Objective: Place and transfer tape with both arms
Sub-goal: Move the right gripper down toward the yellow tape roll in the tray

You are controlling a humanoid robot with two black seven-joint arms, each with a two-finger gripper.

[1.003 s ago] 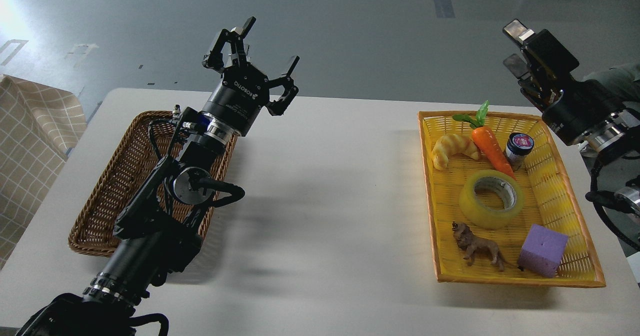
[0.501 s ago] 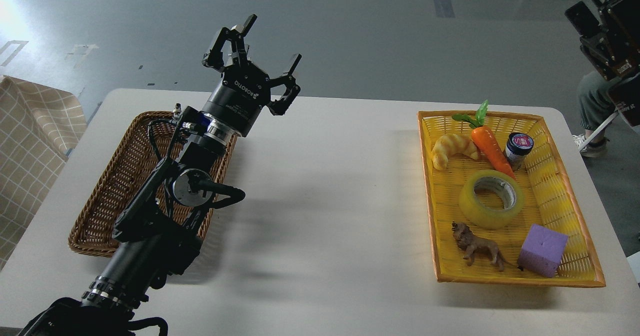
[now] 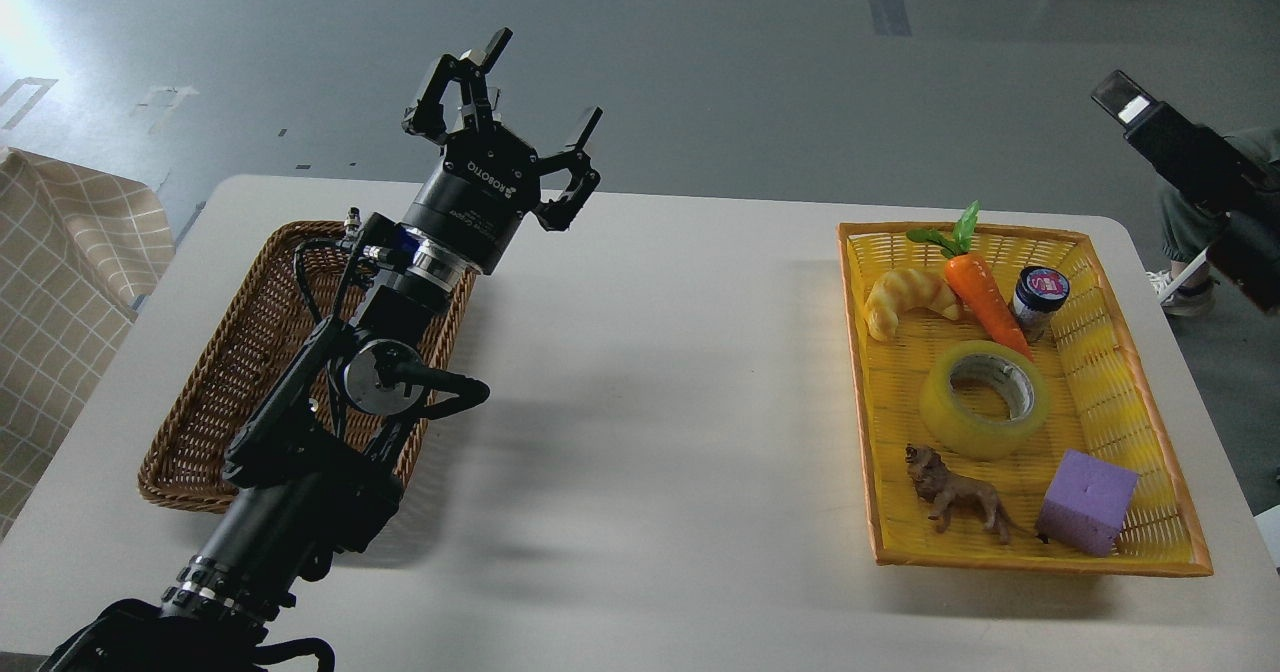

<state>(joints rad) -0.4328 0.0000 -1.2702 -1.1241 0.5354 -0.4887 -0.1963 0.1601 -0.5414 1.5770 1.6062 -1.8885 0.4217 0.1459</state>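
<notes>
Left gripper [image 3: 520, 92], lettered ROBOTIQ on its black body, raised above the far end of a brown wicker basket [image 3: 215, 392]; its fingers [image 3: 485, 52] spread wide, holding nothing; right gripper [image 3: 1150, 122] at the right edge, off the table [image 3: 650, 402], seen end-on and dark, so whether its fingers are apart cannot be told; the tape [image 3: 985, 385] lying flat in the middle of the yellow basket [image 3: 1100, 402], touched by neither arm; beside it a carrot [image 3: 980, 287], croissant [image 3: 905, 300], small jar [image 3: 1038, 297] with an unreadable lid label, toy lion [image 3: 955, 497], purple cube [image 3: 1085, 502].
</notes>
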